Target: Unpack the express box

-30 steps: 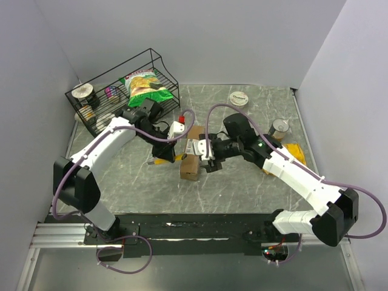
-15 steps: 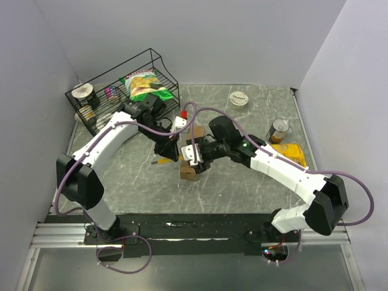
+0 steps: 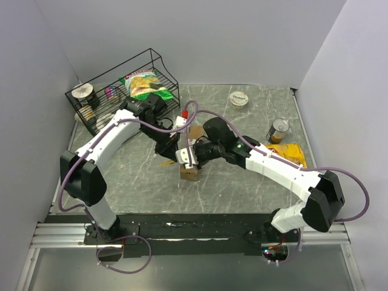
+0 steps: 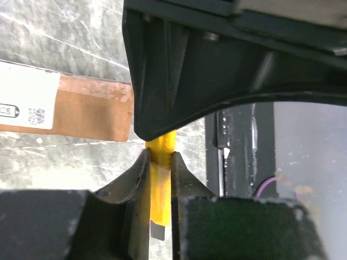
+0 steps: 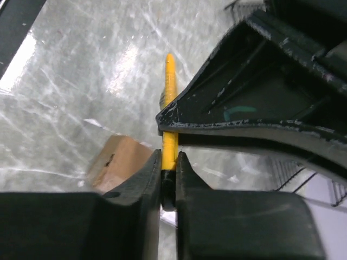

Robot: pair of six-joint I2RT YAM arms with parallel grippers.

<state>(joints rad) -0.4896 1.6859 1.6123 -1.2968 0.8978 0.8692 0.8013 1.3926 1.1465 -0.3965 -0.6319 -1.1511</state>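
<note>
The express box (image 3: 190, 173) is a long brown carton lying mid-table, its white label (image 4: 27, 102) showing in the left wrist view. A yellow box cutter (image 3: 165, 162) hangs just left of the box. My left gripper (image 3: 171, 147) is shut on the cutter's yellow body (image 4: 161, 187). From the right, my right gripper (image 3: 185, 159) is shut on the cutter's black end (image 5: 169, 173), and the yellow shaft (image 5: 169, 81) runs out past its fingers. The two grippers sit nearly against each other above the box's near end (image 5: 116, 162).
A black wire basket (image 3: 100, 118) at the back left holds a green-yellow chip bag (image 3: 143, 85) and cans. A white lid (image 3: 239, 98) lies at the back. A tin can (image 3: 279, 130) and a yellow bag (image 3: 291, 151) are on the right.
My right gripper has moved left to the cutter and closed on its end. The left gripper has shifted slightly toward the box, still holding the cutter.
</note>
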